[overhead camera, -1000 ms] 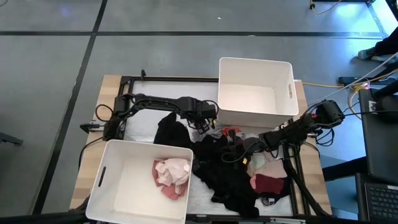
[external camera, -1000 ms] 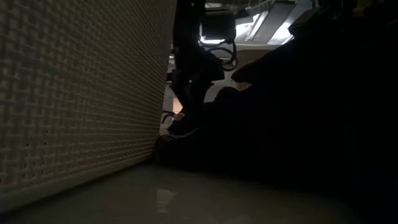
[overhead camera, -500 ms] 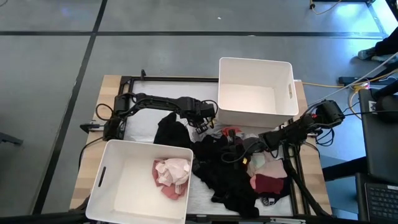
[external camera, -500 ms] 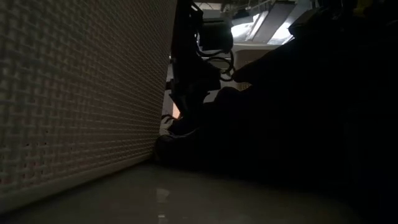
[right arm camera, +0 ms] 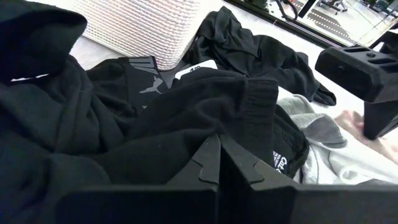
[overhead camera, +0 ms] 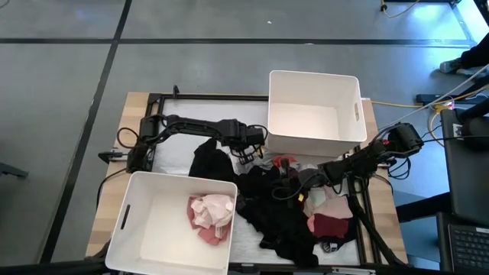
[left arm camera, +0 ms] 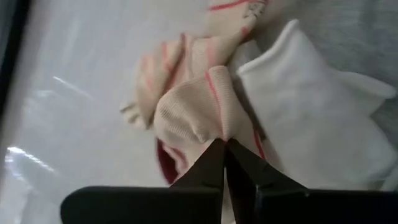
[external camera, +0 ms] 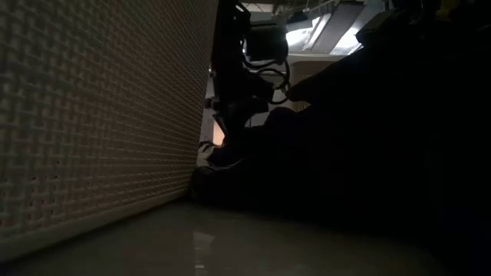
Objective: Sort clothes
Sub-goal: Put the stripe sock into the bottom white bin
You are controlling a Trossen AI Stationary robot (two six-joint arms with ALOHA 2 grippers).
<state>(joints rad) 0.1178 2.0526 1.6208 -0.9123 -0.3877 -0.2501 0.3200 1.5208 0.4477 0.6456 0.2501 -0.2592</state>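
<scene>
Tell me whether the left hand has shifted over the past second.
Barely. In the high view the left hand sits at the same spot beside the far white bin. Its fingers closed, now pinching the cream red-striped sock.

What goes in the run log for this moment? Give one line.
left gripper: shut on cream striped garment | right gripper: shut, at black clothes | near bin: pink garment

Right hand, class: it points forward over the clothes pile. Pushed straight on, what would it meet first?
Most likely the black garment bunched directly ahead of the shut right hand; the white bin stands beyond it, though depth is uncertain.
</scene>
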